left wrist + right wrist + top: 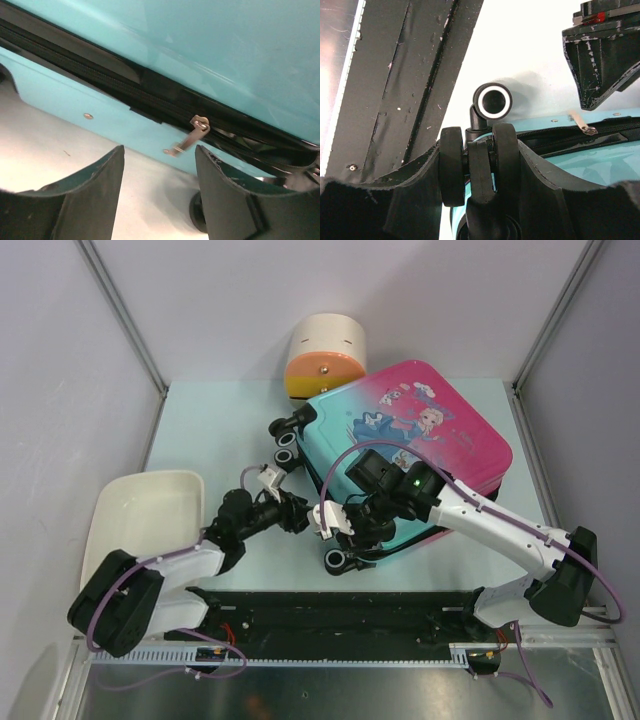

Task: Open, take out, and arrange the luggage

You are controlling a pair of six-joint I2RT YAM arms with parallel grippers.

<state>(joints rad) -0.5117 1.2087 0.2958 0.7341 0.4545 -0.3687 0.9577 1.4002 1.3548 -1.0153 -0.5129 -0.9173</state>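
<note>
The luggage (420, 440), a teal-to-pink hard-shell suitcase with a cartoon princess print, lies flat and closed at centre right. My left gripper (300, 512) is open at its near-left side. In the left wrist view the gripper (159, 150) faces the black zipper seam, and the metal zipper pull (192, 136) hangs just ahead between the fingers, untouched. My right gripper (342, 530) is shut on a black double caster wheel (475, 170) at the suitcase's near corner. A second wheel (492, 100) with a white ring stands just beyond it. The zipper pull also shows in the right wrist view (583, 123).
A cream cylindrical box with an orange front (325, 360) stands behind the suitcase. A white tray (140, 515) sits at the left table edge. Two more wheels (288, 438) stick out at the suitcase's far-left corner. The black arm base plate (330, 605) runs along the near edge.
</note>
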